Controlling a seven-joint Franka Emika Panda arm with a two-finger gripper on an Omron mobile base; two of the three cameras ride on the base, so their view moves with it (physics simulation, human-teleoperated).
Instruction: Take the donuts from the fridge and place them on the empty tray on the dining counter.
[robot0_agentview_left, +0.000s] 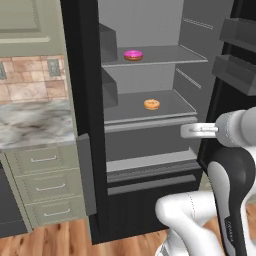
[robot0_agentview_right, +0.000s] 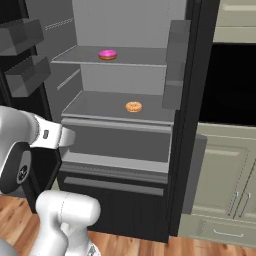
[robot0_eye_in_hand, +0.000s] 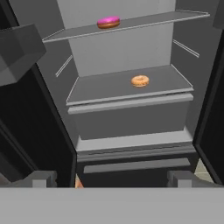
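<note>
Two donuts: both lie inside the open fridge (robot0_agentview_left: 150, 30), one on each grey shelf.
Pink donut (robot0_agentview_left: 133, 55): on the upper shelf, toward its left side in the left base view (frosting up, lying flat).
Orange donut (robot0_agentview_left: 152, 104): on the shelf below, near the middle, well apart from the pink one.
Gripper (robot0_eye_in_hand: 111, 178): fingers spread wide apart, nothing between them; it hangs outside the fridge, in front of the lower drawers.
Donuts relative to gripper: both sit above and farther in than the fingertips, the orange one nearer, the pink one higher; neither is touched.
Fridge doors: swung open on both sides, door bins (robot0_agentview_right: 25, 55) showing.
Beside the fridge: a marble counter (robot0_agentview_left: 35, 125) on green cabinets.
</note>
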